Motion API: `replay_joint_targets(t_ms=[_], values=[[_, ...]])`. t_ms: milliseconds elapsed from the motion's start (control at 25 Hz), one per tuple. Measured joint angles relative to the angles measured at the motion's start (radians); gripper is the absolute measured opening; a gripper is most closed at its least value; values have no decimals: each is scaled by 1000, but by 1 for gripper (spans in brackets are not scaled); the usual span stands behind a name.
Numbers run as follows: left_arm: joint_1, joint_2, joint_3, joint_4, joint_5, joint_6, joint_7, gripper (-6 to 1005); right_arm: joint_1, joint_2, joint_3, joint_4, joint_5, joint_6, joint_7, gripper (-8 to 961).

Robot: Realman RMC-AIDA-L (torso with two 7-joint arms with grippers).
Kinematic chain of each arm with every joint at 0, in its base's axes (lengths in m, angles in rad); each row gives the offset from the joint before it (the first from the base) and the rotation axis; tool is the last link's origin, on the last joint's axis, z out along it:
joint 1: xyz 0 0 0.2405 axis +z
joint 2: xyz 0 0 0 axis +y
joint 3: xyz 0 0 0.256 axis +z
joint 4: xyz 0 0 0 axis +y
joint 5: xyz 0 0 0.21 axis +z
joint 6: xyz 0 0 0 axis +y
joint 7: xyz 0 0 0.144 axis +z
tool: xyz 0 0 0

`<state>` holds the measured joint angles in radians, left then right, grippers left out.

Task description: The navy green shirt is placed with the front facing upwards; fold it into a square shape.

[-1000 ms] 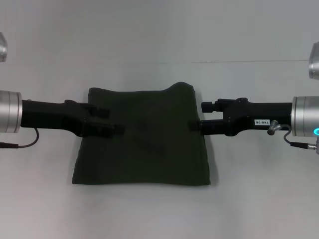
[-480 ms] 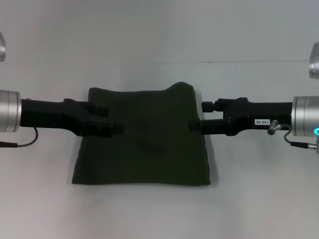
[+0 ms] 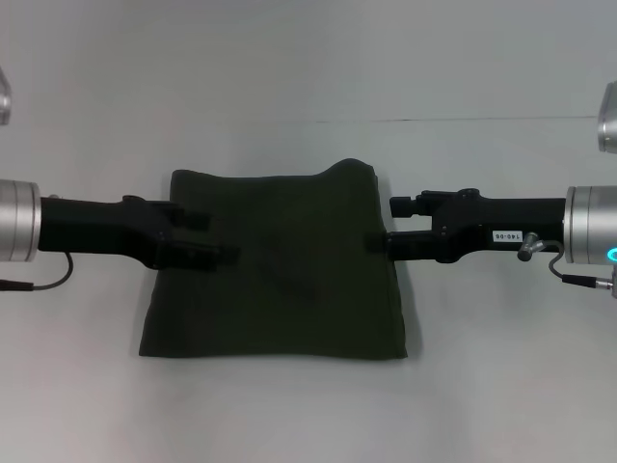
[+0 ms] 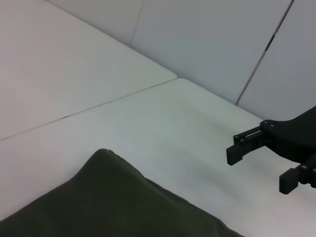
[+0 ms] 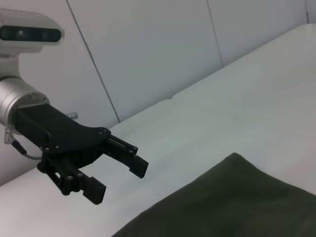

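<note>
The navy green shirt [image 3: 275, 285] lies folded into a rough square in the middle of the white table, plain dark side up, with its far right corner [image 3: 352, 169] humped. My left gripper [image 3: 214, 237] hovers open over the shirt's left edge, holding nothing. My right gripper [image 3: 386, 224] hovers open at the shirt's right edge, also holding nothing. In the left wrist view, the right gripper [image 4: 261, 160] hangs above the table beyond the shirt [image 4: 108, 207]. Seen from the right wrist, the left gripper [image 5: 118, 173] floats apart from the shirt [image 5: 237, 202].
A seam [image 3: 463, 120] runs across the white table behind the shirt. Pale wall panels [image 5: 148, 44] stand past the table's far side. Bare tabletop surrounds the shirt on all sides.
The left arm has drawn back slightly to the left. The right arm and the shirt have not moved.
</note>
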<state>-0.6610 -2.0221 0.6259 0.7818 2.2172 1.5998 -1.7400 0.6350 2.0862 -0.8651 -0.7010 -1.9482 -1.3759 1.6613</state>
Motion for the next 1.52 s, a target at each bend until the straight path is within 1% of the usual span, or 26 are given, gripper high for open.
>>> replay_joint_targets(t_ms=[280,480,880,1520], values=[[3,-4,0,0,1,19,-1,859,0,0,0,0,0,4,0,855],[-3,-3,-5,-3,1,82,-2,860,0,0,0,0,0,4,0,855],[1,-8,-8,4,1,75,-8,860,-1,0,-1,11,0,7,-7,855],[3,-7,0,4,1,90,-9,859,1,0,0,12,0,8,-9,855]])
